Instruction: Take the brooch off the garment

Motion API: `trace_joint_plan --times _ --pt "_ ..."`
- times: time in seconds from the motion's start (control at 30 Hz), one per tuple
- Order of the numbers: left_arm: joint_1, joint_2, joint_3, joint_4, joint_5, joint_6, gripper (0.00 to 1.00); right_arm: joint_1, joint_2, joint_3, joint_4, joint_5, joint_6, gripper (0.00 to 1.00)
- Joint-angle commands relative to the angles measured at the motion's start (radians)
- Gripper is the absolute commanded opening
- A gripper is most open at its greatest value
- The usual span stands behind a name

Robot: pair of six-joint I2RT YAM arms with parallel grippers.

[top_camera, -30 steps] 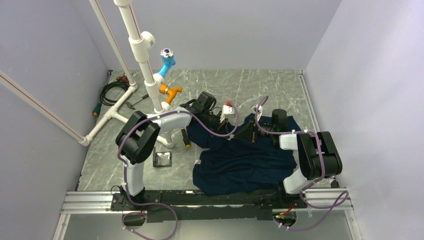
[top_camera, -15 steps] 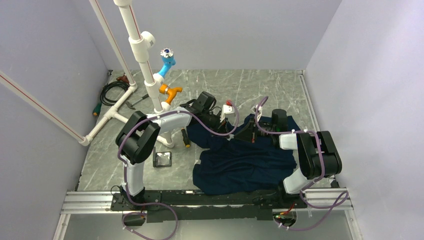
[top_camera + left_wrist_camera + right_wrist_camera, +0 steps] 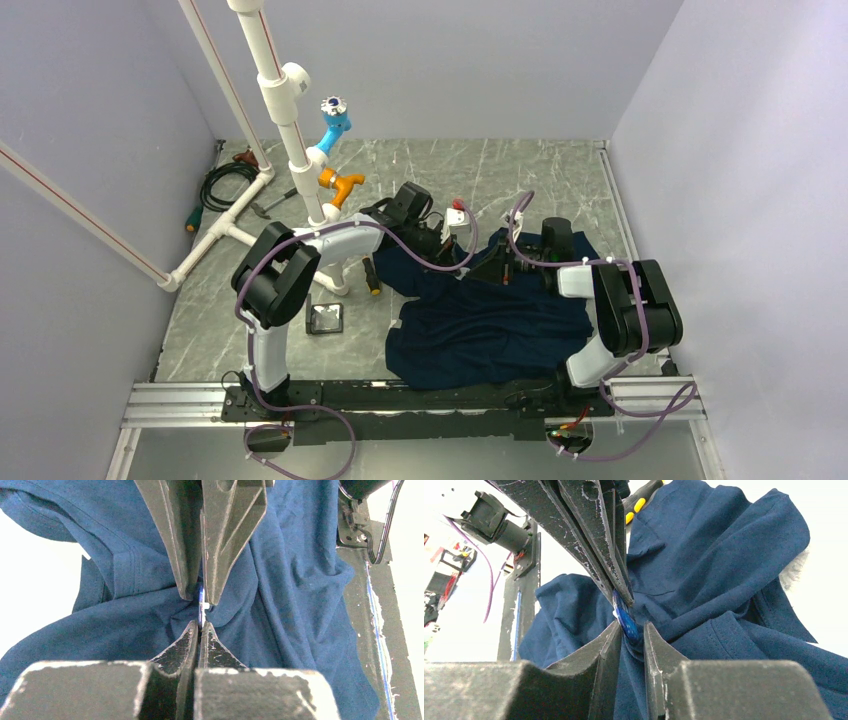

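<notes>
L hand point(image 3: 200, 626) pinched tight on brooch's edge, R hand point(image 3: 631, 629) narrowly clamped on brooch point(image 3: 625, 615) w/ cloth, hands met tip-to-tip over tabletop point(image 3: 520, 170), brooch sat betw. them, garment lay crumpled

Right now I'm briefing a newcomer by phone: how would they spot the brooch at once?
Start at the navy shirt. Over its far part the left gripper and right gripper meet tip to tip, pinching the brooch between them. It is a small glossy blue disc, the only shiny spot on the matte cloth.
</notes>
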Motion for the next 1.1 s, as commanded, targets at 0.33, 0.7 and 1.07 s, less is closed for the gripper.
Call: trace_joint_plan --times 0.33,0.7,1.07 --pt "-0.008 -0.018 0.028 0.058 0.031 -0.024 0.05 0.006 -0.003 0.013 0.033 -0.003 -0.03 0.0" --pt "-0.011 -0.093 -0.118 0.29 -0.125 -0.144 0.51 -0.019 0.038 0.026 0.057 -0.014 0.048 0.0" --pt "-0.042 -0.076 -0.107 0.318 -0.162 -0.239 0.49 -0.028 0.035 0.009 0.093 -0.027 0.064 0.0"
